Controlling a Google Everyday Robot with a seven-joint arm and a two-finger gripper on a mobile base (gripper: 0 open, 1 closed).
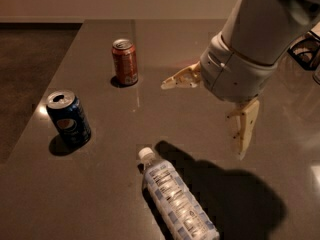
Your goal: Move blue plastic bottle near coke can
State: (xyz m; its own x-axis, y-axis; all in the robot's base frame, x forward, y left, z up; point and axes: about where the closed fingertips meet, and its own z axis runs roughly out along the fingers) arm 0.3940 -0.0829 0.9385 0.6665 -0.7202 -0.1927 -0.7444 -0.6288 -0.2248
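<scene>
Bottle first: blue plastic bottle lies on its side at the near edge of the table, white cap pointing up-left, nothing touching it. Gripper hangs above and right of it, fingers spread wide, holding nothing. Pepsi can upright at left, mid-depth. Coke can upright farthest back, well apart from bottle. Step looks like approach, pre-grasp. Next move likely: stay at about this height, keep fingers open, and move on left and back toward the cans.
</scene>
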